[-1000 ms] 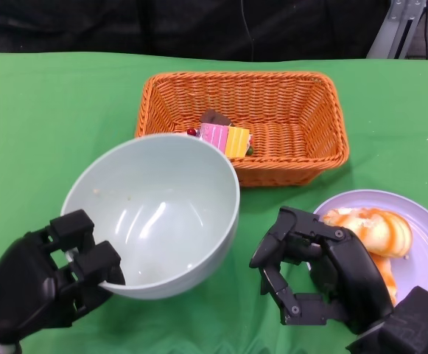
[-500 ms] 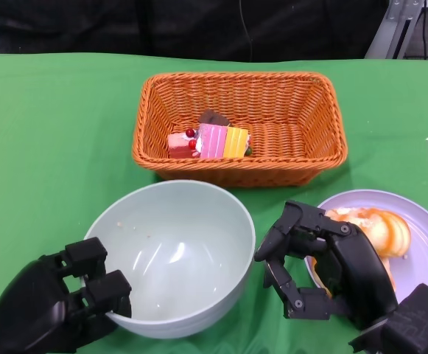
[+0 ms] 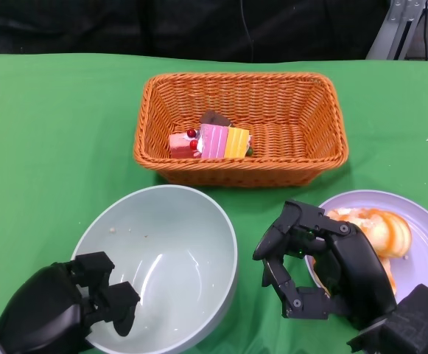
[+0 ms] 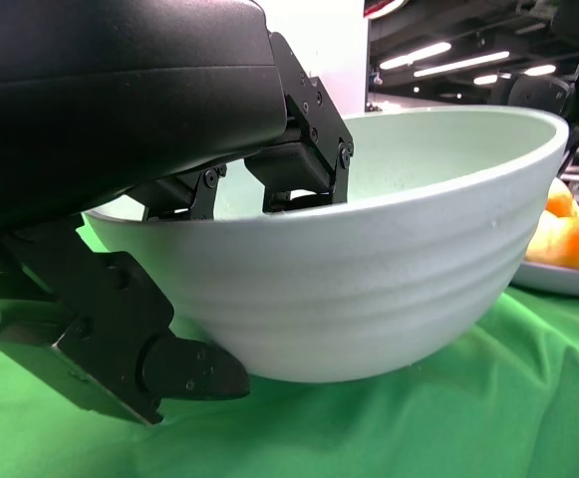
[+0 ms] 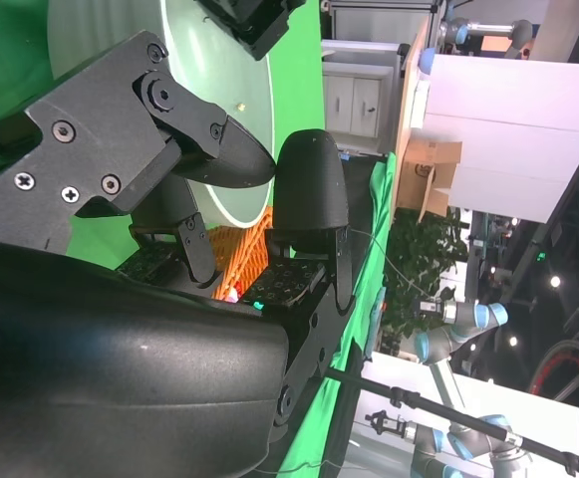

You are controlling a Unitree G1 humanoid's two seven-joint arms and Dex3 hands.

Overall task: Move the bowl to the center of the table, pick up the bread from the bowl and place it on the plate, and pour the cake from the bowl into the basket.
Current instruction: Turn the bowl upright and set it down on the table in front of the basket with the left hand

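I get bright, even overhead light on the table (image 3: 51, 133), with soft shadows only. White glare streaks the inside of the bowl (image 3: 171, 258). My left wrist view shows ceiling strip lights, blurred. In the right wrist view the near fingers (image 5: 309, 189) are sharp, background too.

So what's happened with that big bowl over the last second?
The left hand has kept its grip on the pale bowl's rim and drawn it back from the basket, down toward the robot, levelling it from its tilt. The cake, half hidden a second ago, now shows whole in the basket. The right hand stayed shut beside the plate with the bread.
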